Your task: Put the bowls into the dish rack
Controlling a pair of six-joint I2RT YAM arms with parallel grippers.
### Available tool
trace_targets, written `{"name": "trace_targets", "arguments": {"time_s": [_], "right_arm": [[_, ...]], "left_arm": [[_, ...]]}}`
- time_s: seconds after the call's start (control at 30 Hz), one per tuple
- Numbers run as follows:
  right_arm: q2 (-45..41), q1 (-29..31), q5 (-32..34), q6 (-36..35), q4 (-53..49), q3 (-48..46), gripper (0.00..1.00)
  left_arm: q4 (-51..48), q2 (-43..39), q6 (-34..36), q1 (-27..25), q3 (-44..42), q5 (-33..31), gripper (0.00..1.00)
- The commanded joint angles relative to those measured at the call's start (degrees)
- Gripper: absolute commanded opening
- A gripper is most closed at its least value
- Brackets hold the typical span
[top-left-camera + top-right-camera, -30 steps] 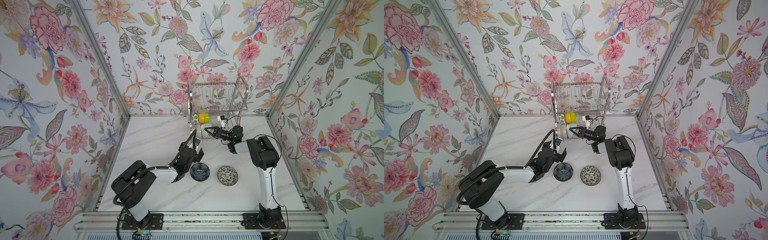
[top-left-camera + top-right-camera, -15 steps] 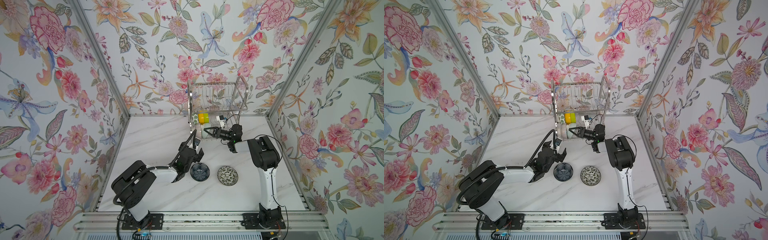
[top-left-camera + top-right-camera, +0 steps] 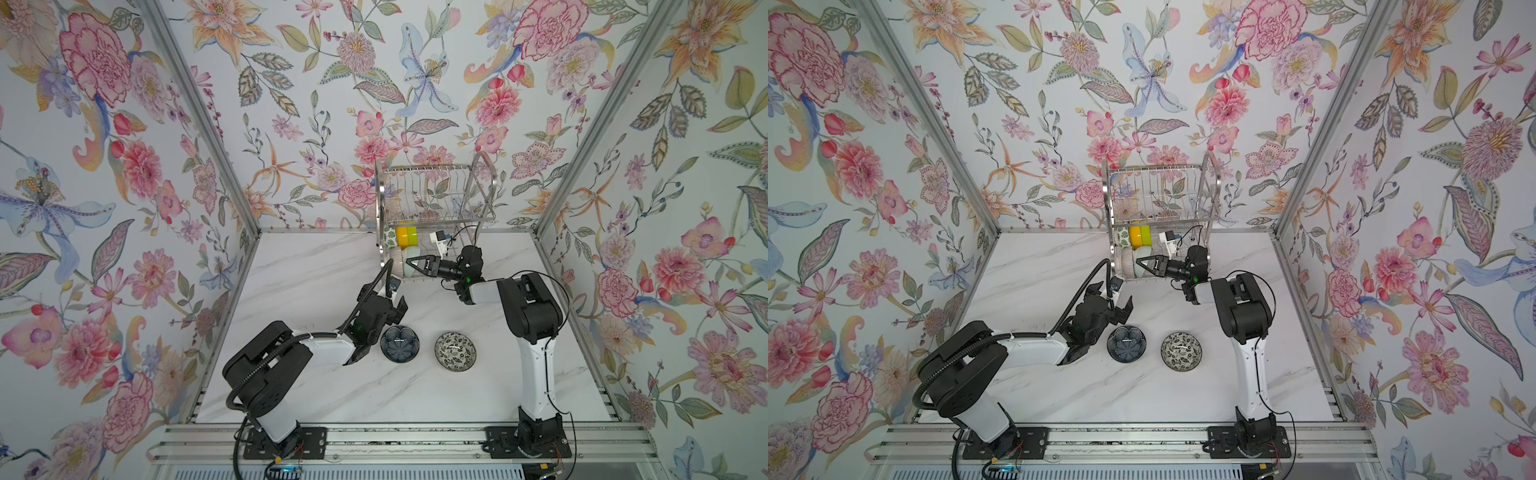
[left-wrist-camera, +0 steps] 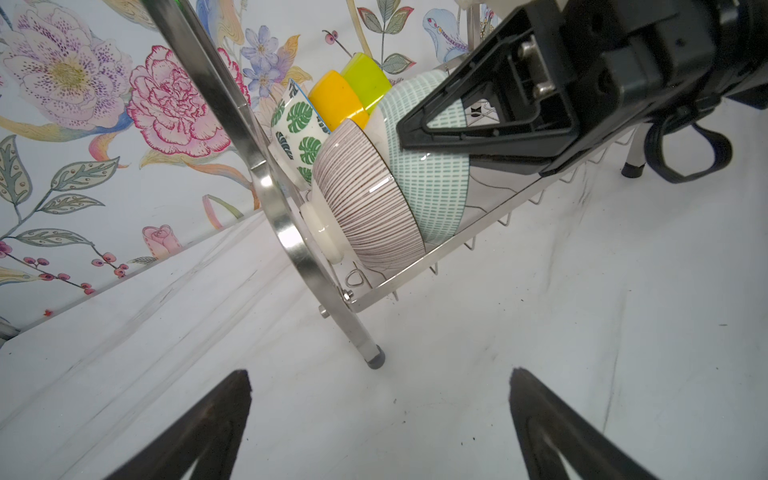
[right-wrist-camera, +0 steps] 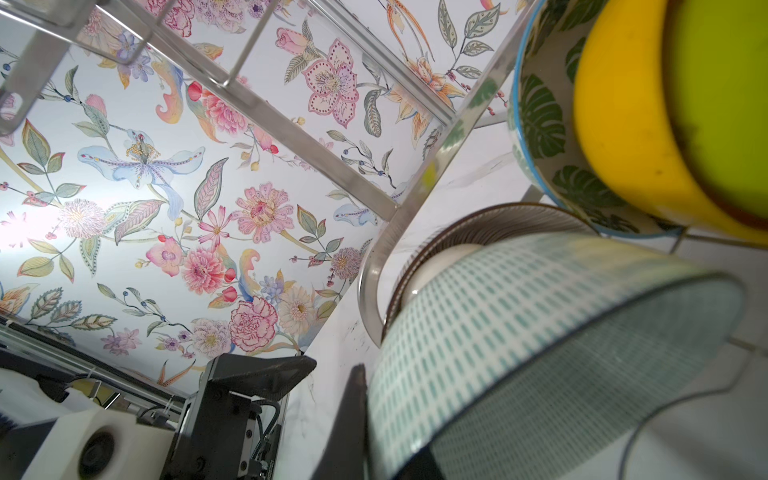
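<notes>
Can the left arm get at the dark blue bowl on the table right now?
Probably yes. The left gripper hangs open close by the dark blue bowl, with nothing between them; the patterned bowl sits clear on its far side.

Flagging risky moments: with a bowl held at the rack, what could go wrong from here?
The pale green bowl stands on edge against the striped bowl in the dish rack; when the right gripper, shut on its rim, lets go, it might tip or roll out. The open left gripper hangs close to the dark blue bowl and could knock it.
</notes>
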Motion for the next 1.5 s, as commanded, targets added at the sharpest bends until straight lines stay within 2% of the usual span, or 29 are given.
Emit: {"name": "trace_targets", "arguments": {"time_s": [0.0,0.23,0.43,0.5,0.67,0.73,1.07,1.47], "right_arm": [[1.6,-1.2,-0.4,-3.4,-12.6,-2.2,0.00],[2.2,-1.4,-1.7,-2.8,-15.4,-0.2,0.00],[2.7,-1.3,-2.0,1.6,-11.5,-0.1,0.00],[1.7,-1.2,-0.6,-1.5,-16.3,0.2,0.00],[-0.3,0.1,4.3,-15.2,-36.8,4.2,0.00],[-0.6,0.5,5.6,-18.2,-41.4,5.4,0.00],[-0.5,1.0,8.2,-20.8,-45.9,7.3,0.00],[-1.1,1.4,9.0,-21.8,-48.4,9.3,0.08]], "left_arm": [[-0.3,-0.2,-0.8,0.6,-0.1,0.1,0.99],[-0.2,-0.1,-1.0,0.6,0.0,0.3,0.99],[-0.3,0.0,-1.0,0.7,0.0,0.4,0.99],[-0.3,0.0,-1.0,0.7,0.0,0.4,0.99],[-0.3,0.0,-1.1,0.6,0.0,0.5,0.99],[-0.3,0.0,-1.0,0.6,0.0,0.4,0.99],[-0.3,0.0,-1.1,0.7,-0.1,0.4,0.99],[-0.3,0.1,-1.1,0.7,0.0,0.3,0.99]]}}
